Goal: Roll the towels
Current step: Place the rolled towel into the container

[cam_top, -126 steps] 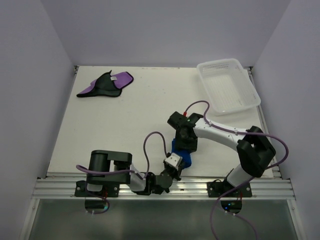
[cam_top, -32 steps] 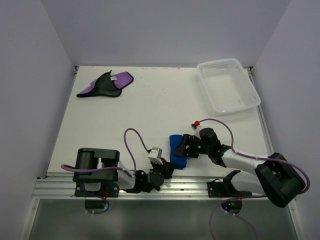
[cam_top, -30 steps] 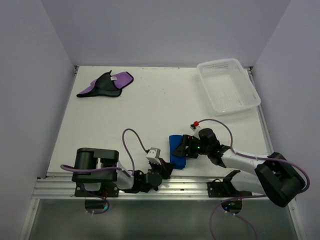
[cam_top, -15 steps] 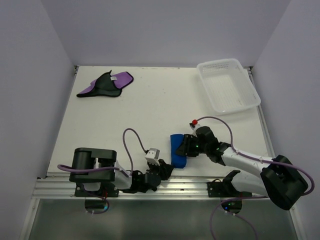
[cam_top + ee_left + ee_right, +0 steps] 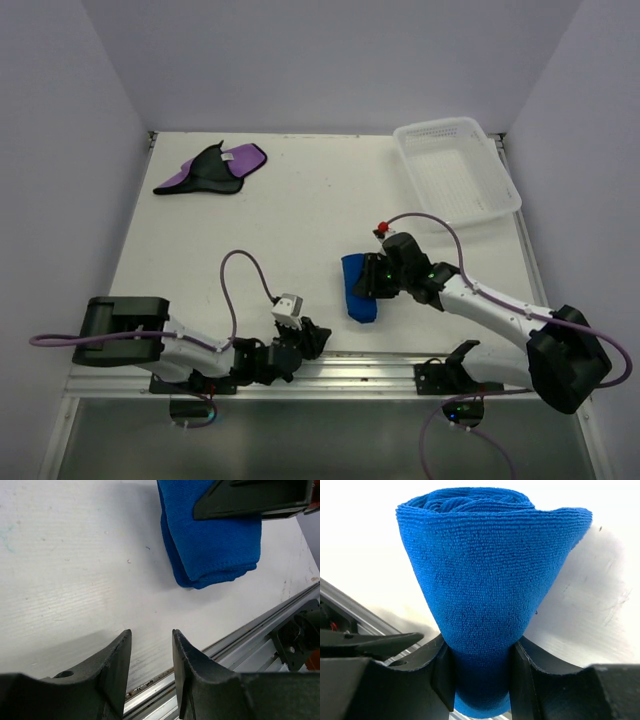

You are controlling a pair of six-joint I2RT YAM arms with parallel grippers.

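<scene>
The blue towel [image 5: 485,580], rolled into a loose cone, lies close to the near edge of the tabletop [image 5: 250,240], a little right of the middle. The right gripper [image 5: 480,675] has its fingers clamped around the middle of the roll, pinching it narrow while one end flares wide. The left gripper [image 5: 149,647] sits low by the near edge, just short of the roll, its fingers parted with nothing between them. The likely trouble is that the roll is held around its middle only, so a lift or drag could slacken the outer wrap and let the flared end unwind. A nudge forward could also push it onto the metal rail [image 5: 235,640] along the near edge. The purple towel [image 5: 215,168] lies unrolled by the far left corner and the basket [image 5: 500,200] at the far right corner. Open room for moving lies across the middle between them.
</scene>
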